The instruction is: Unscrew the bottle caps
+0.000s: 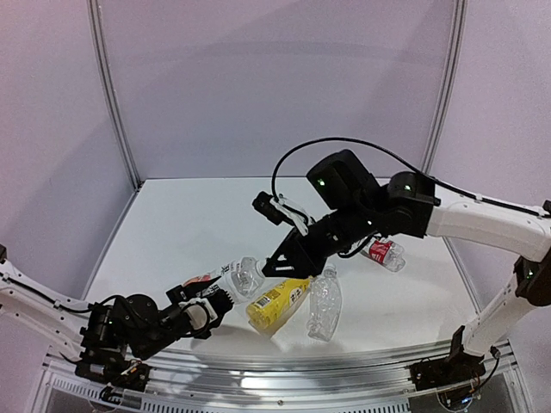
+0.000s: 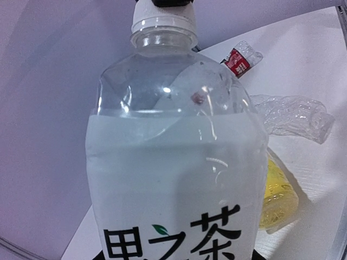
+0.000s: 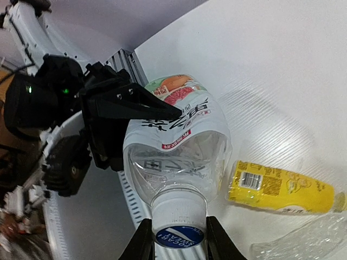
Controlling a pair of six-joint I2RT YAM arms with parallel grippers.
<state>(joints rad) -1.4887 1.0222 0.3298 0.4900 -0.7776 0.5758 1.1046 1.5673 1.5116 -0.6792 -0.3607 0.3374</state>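
My left gripper (image 1: 207, 311) is shut on the clear bottle with the fruit-picture label (image 1: 231, 284), holding it tilted above the table; it fills the left wrist view (image 2: 173, 179). My right gripper (image 3: 179, 238) is shut on that bottle's blue-and-white cap (image 3: 180, 227), one finger on each side. The cap also shows at the top of the left wrist view (image 2: 162, 16). The yellow bottle (image 1: 277, 305), the plain clear bottle (image 1: 325, 304) and the clear bottle with red label (image 1: 384, 252) lie on the white table (image 1: 189, 232). Their caps are not clearly visible.
The yellow bottle (image 3: 282, 189) and the plain clear bottle (image 3: 303, 246) lie just right of the held bottle. A metal rail (image 1: 275, 372) runs along the table's near edge. Grey walls enclose the back and sides.
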